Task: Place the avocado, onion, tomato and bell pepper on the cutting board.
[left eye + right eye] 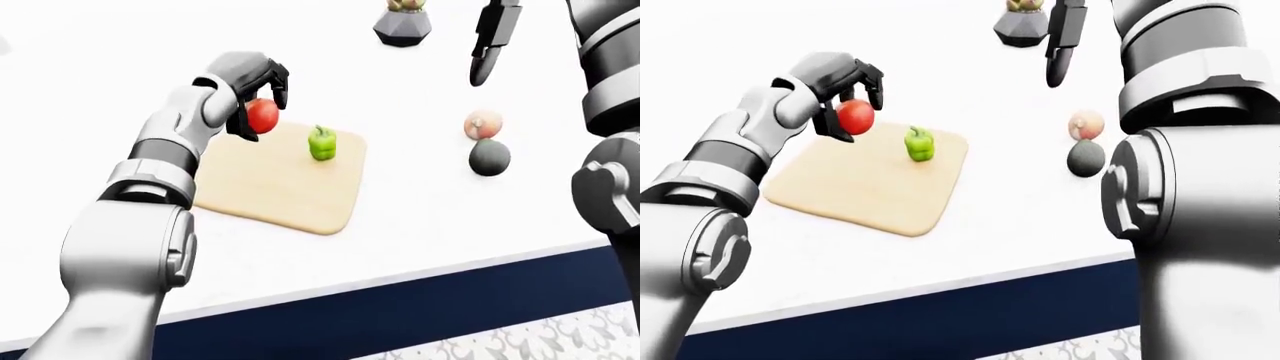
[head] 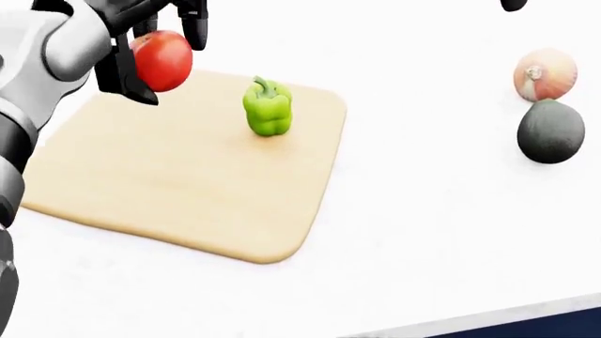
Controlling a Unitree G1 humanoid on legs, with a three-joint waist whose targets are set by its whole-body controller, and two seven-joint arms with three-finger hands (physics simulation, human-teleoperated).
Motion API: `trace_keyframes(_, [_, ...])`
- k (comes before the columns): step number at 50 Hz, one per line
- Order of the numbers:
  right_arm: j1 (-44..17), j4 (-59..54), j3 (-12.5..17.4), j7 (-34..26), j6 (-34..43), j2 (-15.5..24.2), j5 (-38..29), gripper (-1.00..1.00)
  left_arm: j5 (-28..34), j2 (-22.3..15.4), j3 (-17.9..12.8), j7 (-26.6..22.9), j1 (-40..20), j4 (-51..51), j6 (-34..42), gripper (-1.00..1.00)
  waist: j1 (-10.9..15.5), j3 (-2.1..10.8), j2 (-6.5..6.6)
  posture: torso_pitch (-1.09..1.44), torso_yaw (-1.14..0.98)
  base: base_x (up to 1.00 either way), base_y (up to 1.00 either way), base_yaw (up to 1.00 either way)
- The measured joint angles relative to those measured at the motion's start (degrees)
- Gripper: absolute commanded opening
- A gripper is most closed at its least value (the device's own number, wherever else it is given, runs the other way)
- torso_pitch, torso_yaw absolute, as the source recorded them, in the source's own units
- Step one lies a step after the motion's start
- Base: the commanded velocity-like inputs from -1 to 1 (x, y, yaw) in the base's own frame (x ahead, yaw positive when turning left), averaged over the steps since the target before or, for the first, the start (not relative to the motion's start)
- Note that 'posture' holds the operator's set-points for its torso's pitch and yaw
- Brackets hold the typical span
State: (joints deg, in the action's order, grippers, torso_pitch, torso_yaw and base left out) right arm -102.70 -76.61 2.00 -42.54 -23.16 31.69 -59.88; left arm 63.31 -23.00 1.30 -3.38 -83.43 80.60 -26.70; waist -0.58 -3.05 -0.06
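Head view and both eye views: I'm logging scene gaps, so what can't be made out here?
- Right hand: head view cuts it off at the top edge; grip unclear.
- Round red tomato: the left hand's black fingers hide part of it.
- Grey faceted pot: cropped by the left-eye view's top edge; contents unclear.
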Motion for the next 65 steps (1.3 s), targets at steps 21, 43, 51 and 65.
trace_keyframes(21, [0.7, -0.1, -0.1, -0.5, -0.5, 0.3, -0.1, 1.0, 7.8, 0.5, -1.1, 0.6, 0.3, 0.3, 0.3, -0.75, 0.0, 0.07, 0.09, 0.0, 0.0, 0.0, 0.0, 0.0])
trace_keyframes(43, [1.1, 0.0, -0.2, -0.7, -0.9, 0.5, -0.4, 1.0, 12.2, 0.6, -1.8, 0.0, 1.8, 0.5, 1.9, -0.44, -0.1, 0.1, 0.15, 0.0, 0.0, 0.0, 0.0, 0.0])
trace_keyframes(51, [0.9, 0.1, -0.2, -0.8, -0.8, 0.4, -0.4, 1.0, 12.8, 0.5, -2.2, -1.1, 2.3, 0.5, 2.3, -0.23, -0.1, 0.13, 0.14, 0.0, 0.0, 0.0, 0.0, 0.0])
trace_keyframes(65, [0.7, 0.1, -0.2, -1.1, -0.8, 0.6, -0.4, 1.0, 13.3, 0.3, -2.4, -2.9, 2.3, 0.5, 2.5, 0.14, -0.1, 0.11, 0.13, 0.0, 0.0, 0.0, 0.0, 0.0])
